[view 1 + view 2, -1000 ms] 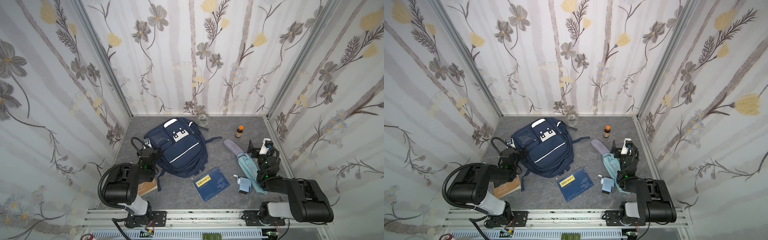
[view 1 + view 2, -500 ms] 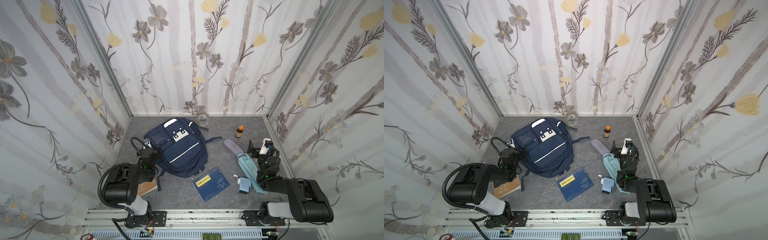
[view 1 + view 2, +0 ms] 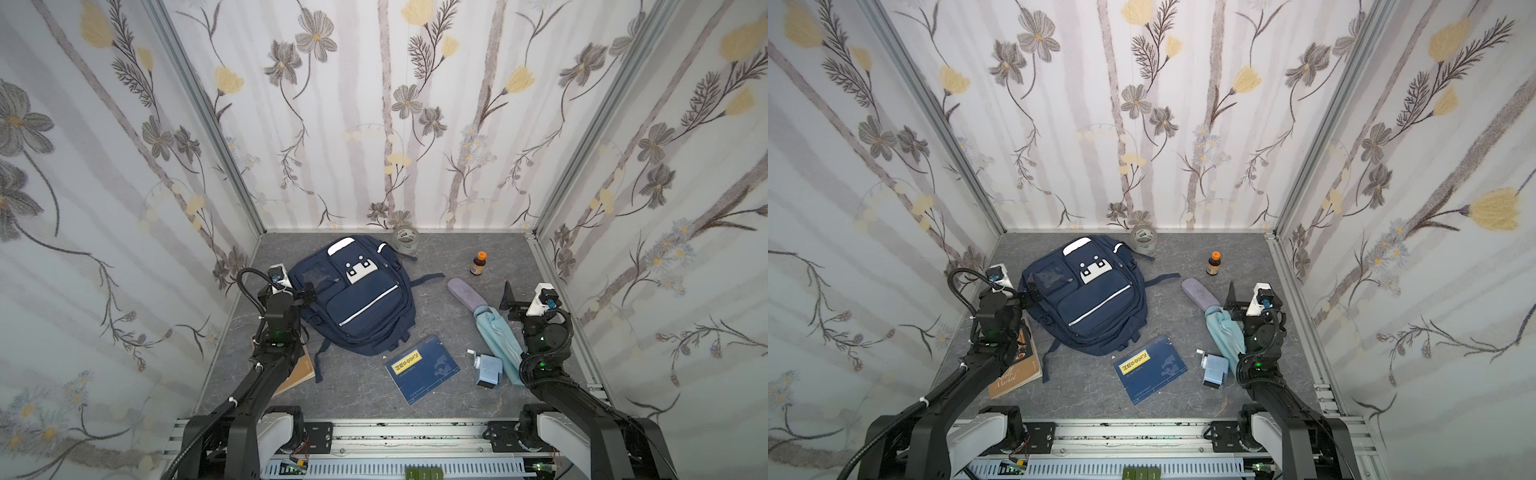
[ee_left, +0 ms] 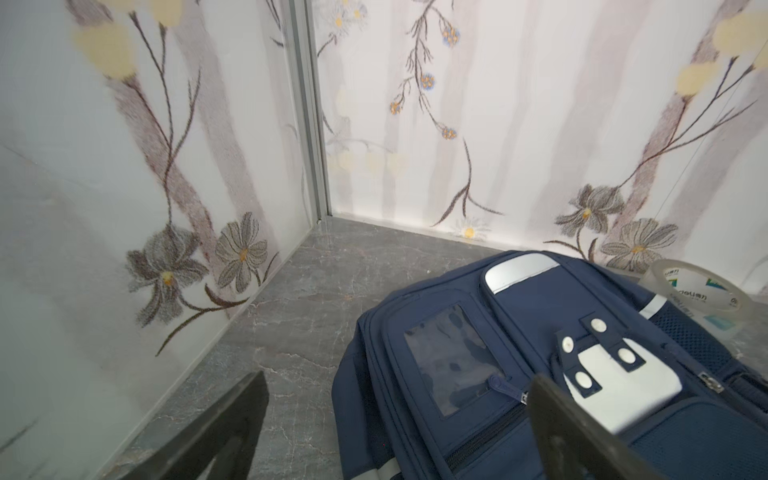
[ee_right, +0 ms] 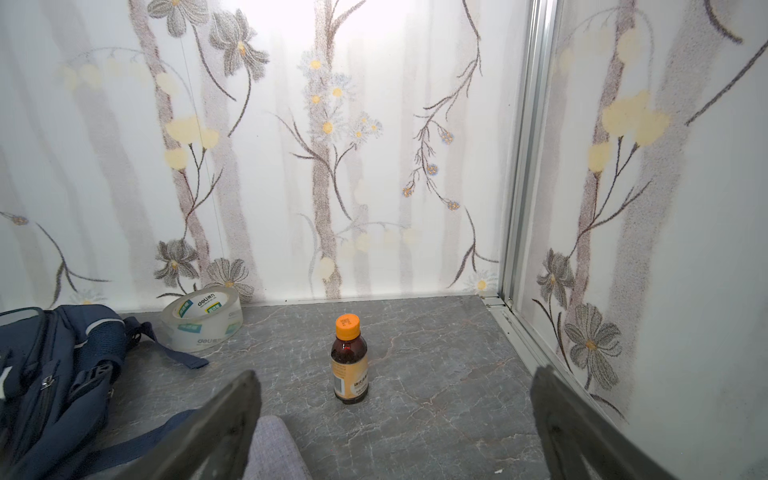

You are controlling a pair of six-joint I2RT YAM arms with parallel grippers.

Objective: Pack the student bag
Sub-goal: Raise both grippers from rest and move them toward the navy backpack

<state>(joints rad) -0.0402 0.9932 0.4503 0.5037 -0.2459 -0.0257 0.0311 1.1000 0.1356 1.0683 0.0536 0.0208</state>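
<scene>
The student bag [image 3: 353,299] [image 3: 1088,299] is a navy backpack lying flat, front side up, left of the floor's middle, and the zips that show look shut. My left gripper [image 3: 287,289] [image 3: 1013,291] hovers at the bag's left edge. It is open, one finger over the bag [image 4: 540,374] and the other over bare floor, nothing held [image 4: 397,376]. My right gripper [image 3: 525,301] [image 3: 1248,301] stands open and holds nothing at the right, facing a small brown bottle [image 5: 350,361] with an orange cap [image 5: 397,374]. The bag's side and strap [image 5: 50,365] show in the right wrist view.
A clear tape roll [image 3: 406,240] [image 4: 702,291] leans by the back wall behind the bag. A lilac-grey case [image 3: 465,293] and a pale blue folded thing [image 3: 496,336] lie right of centre. Near the front lie a blue booklet [image 3: 422,368], a small blue box [image 3: 488,368] and a brown book [image 3: 1017,370].
</scene>
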